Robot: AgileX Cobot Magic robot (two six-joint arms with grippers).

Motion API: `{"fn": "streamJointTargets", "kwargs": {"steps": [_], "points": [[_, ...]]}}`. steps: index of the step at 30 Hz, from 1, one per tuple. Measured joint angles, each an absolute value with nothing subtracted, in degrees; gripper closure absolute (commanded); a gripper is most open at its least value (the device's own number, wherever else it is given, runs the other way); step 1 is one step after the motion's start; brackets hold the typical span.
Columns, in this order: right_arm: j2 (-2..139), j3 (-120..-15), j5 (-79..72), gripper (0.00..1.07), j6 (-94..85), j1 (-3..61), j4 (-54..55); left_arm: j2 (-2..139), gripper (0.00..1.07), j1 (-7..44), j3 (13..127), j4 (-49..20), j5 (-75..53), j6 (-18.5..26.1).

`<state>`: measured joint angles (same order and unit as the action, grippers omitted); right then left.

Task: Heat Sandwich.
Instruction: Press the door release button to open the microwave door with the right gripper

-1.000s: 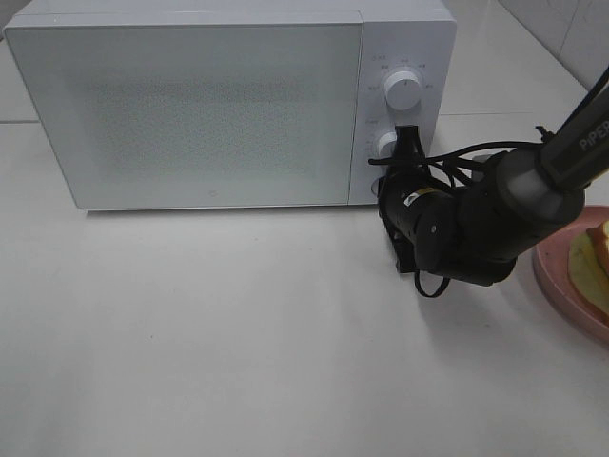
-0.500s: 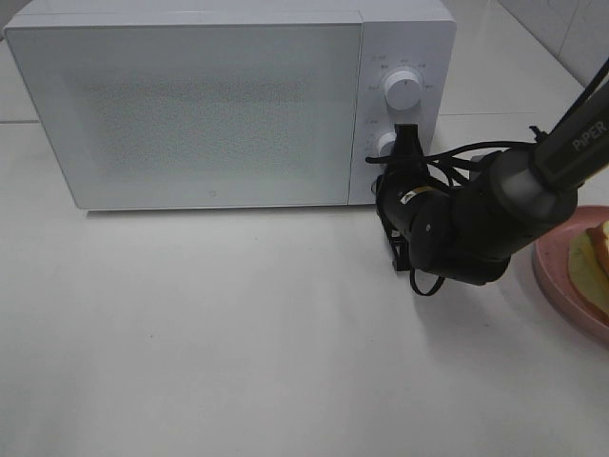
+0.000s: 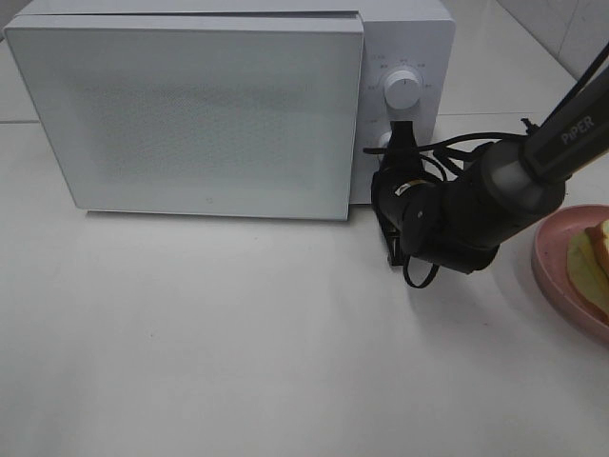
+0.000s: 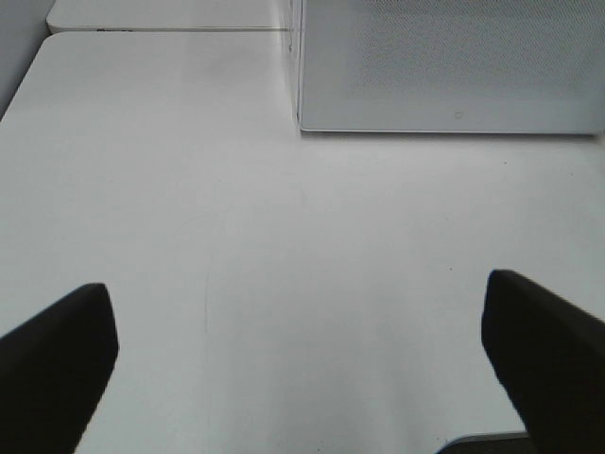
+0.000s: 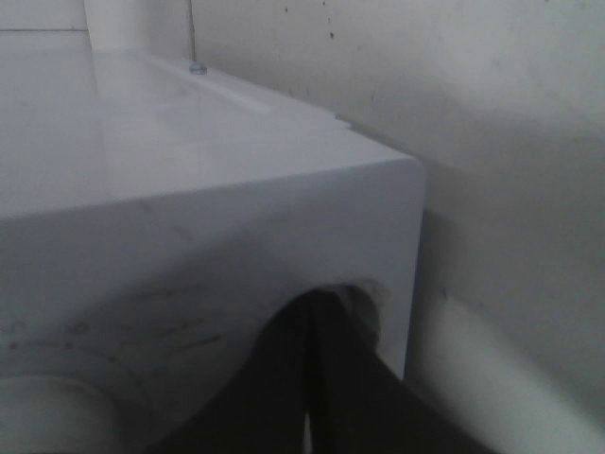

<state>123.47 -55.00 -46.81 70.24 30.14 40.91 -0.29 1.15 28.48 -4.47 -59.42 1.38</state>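
The sandwich point(image 3: 596, 259), white bread with a yellowish filling, lies on a pink plate point(image 3: 555, 276) at the right edge of the exterior view, partly cut off. The white microwave point(image 3: 404, 38) stands at the back, its door point(image 3: 190, 114) ajar and standing proud of the control panel. My right gripper point(image 3: 399, 133) is shut, its fingertips point(image 5: 317, 331) pressed against the lower part of the panel, below the upper knob point(image 3: 402, 91). Over bare tabletop in front of the microwave door point(image 4: 444, 66) hangs my left gripper point(image 4: 302, 369), open and holding nothing.
The right arm point(image 3: 504, 190) and its cables reach across from the right, between the plate and the microwave. White tabletop point(image 3: 238, 333) spreads in front of the microwave. A tiled wall point(image 3: 571, 29) is at the back right.
The microwave door has popped ajar from shut. The right gripper and arm have shifted slightly to the left against the panel.
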Motion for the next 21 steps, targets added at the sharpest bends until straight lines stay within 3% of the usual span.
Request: {"fn": "streamJointTargets", "kwargs": {"steps": [21], "points": [[123.8, -55.6, -45.2, 1.07, 69.3, 30.1, 40.9, -0.3, 0.06, 1.1, 28.5, -4.5, -59.4, 1.4]]}}
